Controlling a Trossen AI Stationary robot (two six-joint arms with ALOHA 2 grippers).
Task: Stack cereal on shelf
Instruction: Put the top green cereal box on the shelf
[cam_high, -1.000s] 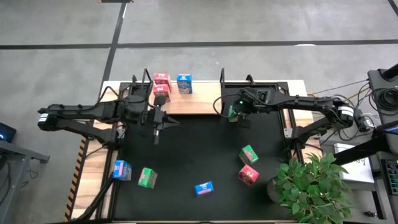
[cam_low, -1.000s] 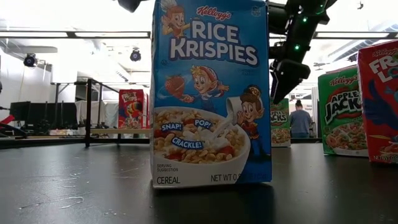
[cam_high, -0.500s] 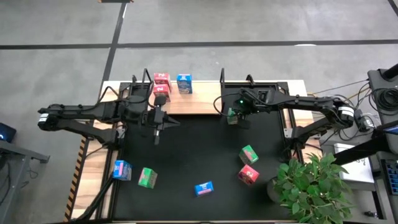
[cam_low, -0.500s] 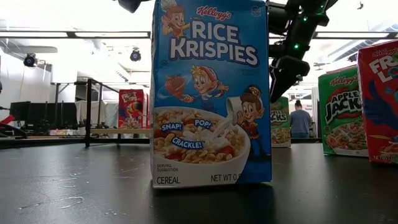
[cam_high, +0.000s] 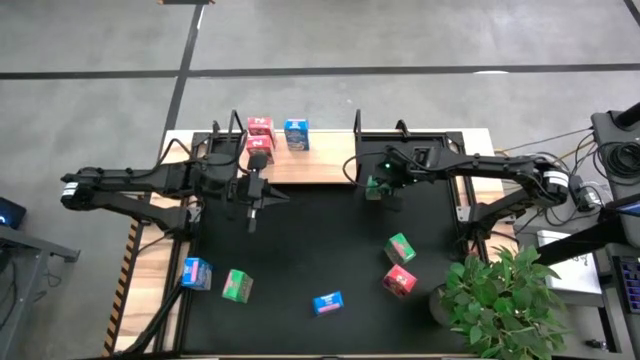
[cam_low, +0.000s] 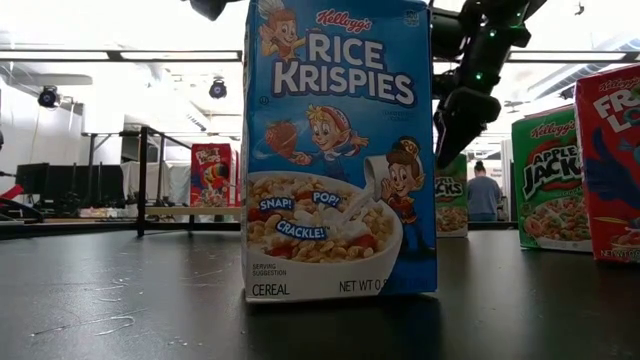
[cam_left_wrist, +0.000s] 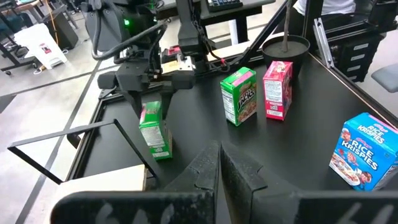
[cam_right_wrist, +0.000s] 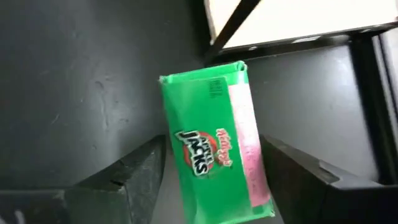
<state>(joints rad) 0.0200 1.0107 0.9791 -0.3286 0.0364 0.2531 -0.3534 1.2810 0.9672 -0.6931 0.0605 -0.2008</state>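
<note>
2 dark fingers of the right gripper flank a glossy green Apple Jacks box, its lower end cut off, near the pale wooden shelf. Left gripper: closed, empty.

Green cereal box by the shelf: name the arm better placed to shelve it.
Right. The right gripper already straddles the green box with its fingers, just beside the shelf. The left gripper hangs shut over bare mat, holding nothing.
</note>
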